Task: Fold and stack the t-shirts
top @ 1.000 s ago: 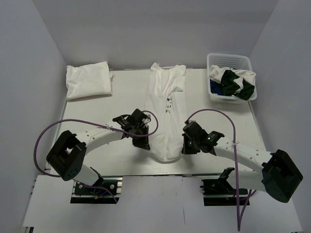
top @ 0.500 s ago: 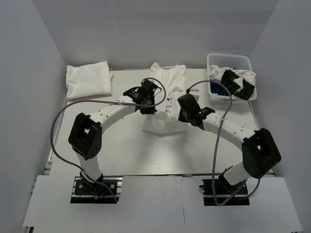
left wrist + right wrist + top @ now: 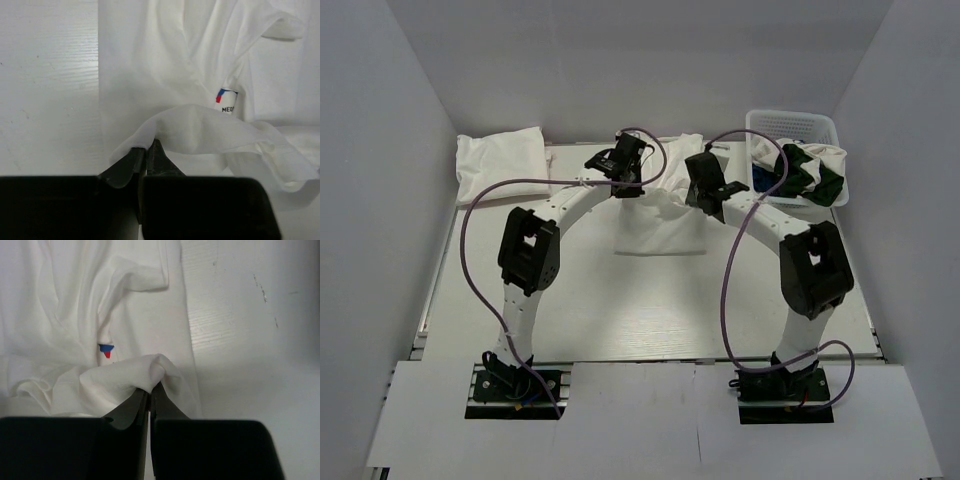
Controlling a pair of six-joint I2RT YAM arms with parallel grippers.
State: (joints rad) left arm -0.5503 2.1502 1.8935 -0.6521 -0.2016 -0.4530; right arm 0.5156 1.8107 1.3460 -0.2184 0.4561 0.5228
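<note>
A white t-shirt (image 3: 660, 228) lies folded over on itself in the middle of the table, its far part bunched between my two grippers. My left gripper (image 3: 624, 190) is shut on a pinched fold of its white cloth (image 3: 190, 125). My right gripper (image 3: 710, 202) is shut on another fold of the same shirt (image 3: 145, 367). A small blue and red mark (image 3: 226, 95) shows on the layer underneath, and the right wrist view catches it too (image 3: 105, 350). A folded white t-shirt (image 3: 502, 165) rests at the back left.
A white lattice basket (image 3: 793, 124) stands at the back right with dark green, white and blue shirts (image 3: 805, 170) heaped in it. Both arms reach far out over the table (image 3: 570, 300), their purple cables looping above it. Grey walls close off the left, back and right.
Both grippers have carried the shirt's near end away from the bases towards the far end, doubling the long shirt over itself. Both arms have stretched out.
</note>
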